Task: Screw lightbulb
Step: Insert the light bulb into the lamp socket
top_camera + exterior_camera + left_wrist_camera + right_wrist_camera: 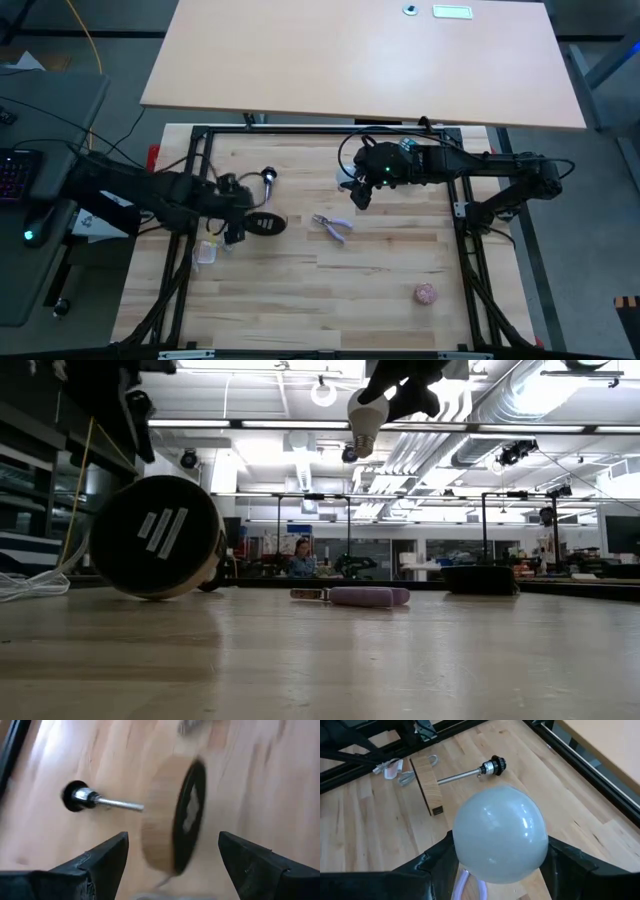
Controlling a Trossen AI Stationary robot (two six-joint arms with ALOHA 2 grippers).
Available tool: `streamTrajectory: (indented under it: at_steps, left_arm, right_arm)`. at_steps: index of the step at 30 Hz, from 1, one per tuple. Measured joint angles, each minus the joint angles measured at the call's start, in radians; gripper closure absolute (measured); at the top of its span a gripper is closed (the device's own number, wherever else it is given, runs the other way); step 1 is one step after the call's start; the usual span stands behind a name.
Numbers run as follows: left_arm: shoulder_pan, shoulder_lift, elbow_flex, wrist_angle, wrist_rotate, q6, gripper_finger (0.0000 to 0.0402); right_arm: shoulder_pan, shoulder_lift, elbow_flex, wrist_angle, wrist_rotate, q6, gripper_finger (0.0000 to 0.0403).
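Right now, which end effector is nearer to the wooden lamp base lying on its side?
Left. The left end effector hangs open just beside the lamp base; the right end effector is farther away, holding the lightbulb.

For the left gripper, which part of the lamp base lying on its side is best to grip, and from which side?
Probably the wooden disc: it lies tipped on its edge, rim upward, so the open left gripper can come straight down and close across its two flat faces. The thin stem and black socket look harder to hold steady and should stay free for the lightbulb.
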Motion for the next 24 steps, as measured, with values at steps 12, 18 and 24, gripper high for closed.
streamTrajectory:
  at_steps: [12, 18, 24]
  left_arm:
    - [0.042, 0.042, 0.002, -0.236, 0.012, -0.349, 0.0107]
    - [0.125, -0.010, -0.039, -0.218, -0.235, -0.577, 0.0221]
    - [0.385, 0.019, -0.180, 0.066, -0.135, -0.509, 0.0385]
  right_arm:
    - [0.000, 0.000, 0.000, -0.002, 0.008, 0.028, 0.0169]
    - [0.000, 0.000, 0.000, 0.011, 0.009, 0.030, 0.0169]
    - [0.000, 0.000, 0.000, 0.021, -0.001, 0.055, 0.0169]
